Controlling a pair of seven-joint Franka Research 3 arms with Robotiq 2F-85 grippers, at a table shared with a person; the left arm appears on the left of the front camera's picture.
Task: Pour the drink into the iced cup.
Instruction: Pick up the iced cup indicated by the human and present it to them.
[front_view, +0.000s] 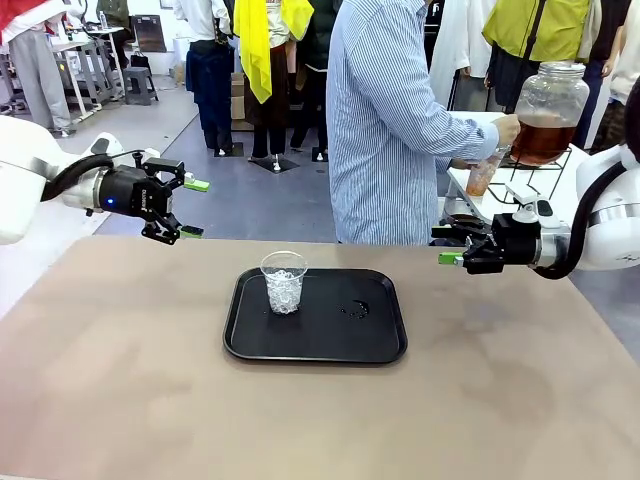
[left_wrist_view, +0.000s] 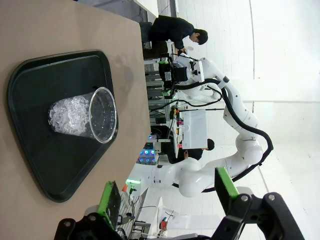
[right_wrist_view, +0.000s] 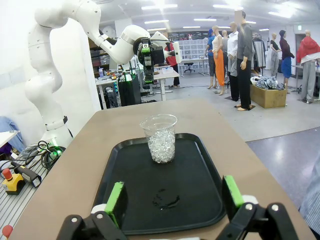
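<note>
Ice (front_view: 284, 296) fills the lower half of the clear plastic cup (front_view: 283, 264), which stands upright on the left part of the black tray (front_view: 315, 356) in the middle of the table (front_view: 120, 380). We see the left gripper (front_view: 195, 208) and right gripper (front_view: 443, 245) both spread and empty, hovering far left and far right of the tray, well apart from the cup. Beyond the right gripper, the person fills a clear cup from a glass jar (front_view: 555, 95) of amber drink (front_view: 542, 140).
</note>
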